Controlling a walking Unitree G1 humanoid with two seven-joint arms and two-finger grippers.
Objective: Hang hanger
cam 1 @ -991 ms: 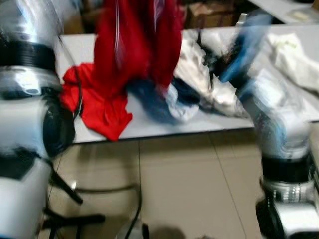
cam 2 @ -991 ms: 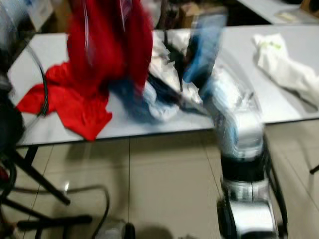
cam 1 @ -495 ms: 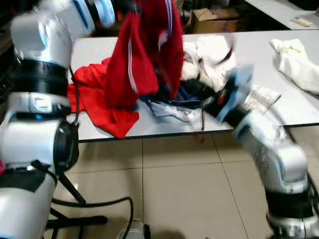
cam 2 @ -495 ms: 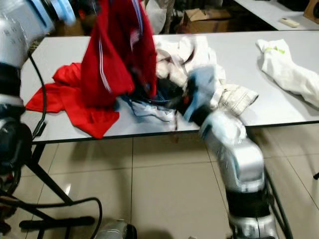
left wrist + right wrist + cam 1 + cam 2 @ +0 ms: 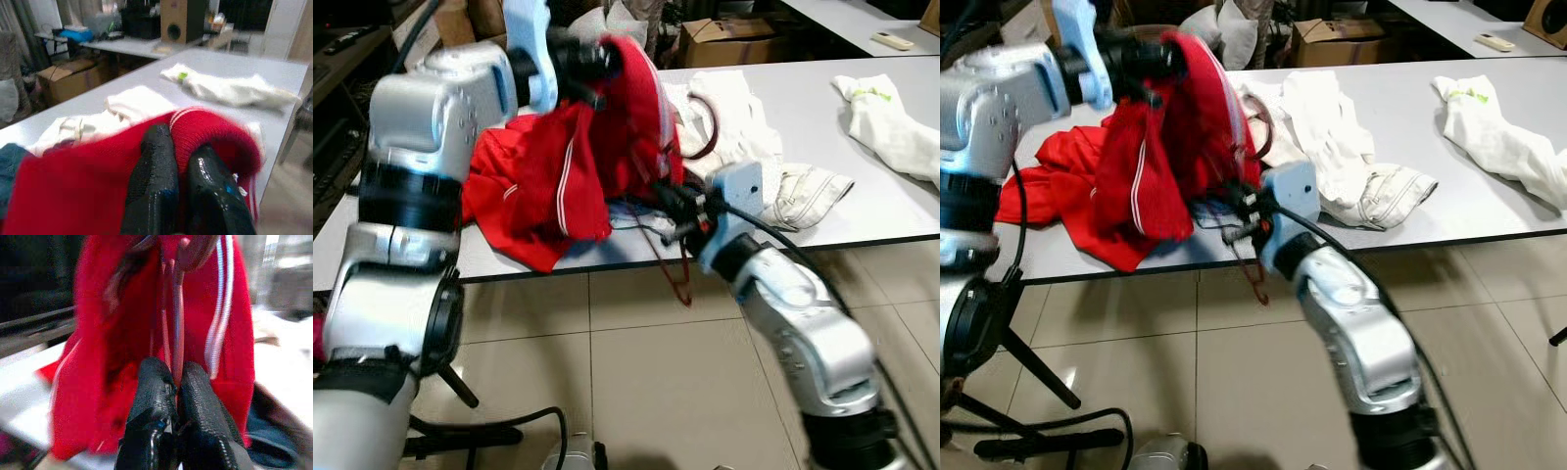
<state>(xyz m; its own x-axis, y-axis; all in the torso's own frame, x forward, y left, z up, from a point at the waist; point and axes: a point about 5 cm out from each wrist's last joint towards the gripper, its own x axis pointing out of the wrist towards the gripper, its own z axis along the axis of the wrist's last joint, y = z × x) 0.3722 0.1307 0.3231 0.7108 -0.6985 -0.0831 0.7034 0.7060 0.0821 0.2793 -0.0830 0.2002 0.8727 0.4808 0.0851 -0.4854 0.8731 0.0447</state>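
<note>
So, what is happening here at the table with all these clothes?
The robot works on a red garment at the edge of a grey table. Its left gripper has its jaws shut on the garment's ribbed edge and holds it up. Its right gripper pinches a thin reddish hanger beside the hanging cloth. More red cloth and white clothes lie on the table.

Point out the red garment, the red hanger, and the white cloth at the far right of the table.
red garment (image 5: 1151, 186), right eye view, on its hanging front panel.
red hanger (image 5: 177, 347), right wrist view, on its thin bar above the tool's fingers.
white cloth (image 5: 1489, 137), right eye view, on its middle fold.
</note>
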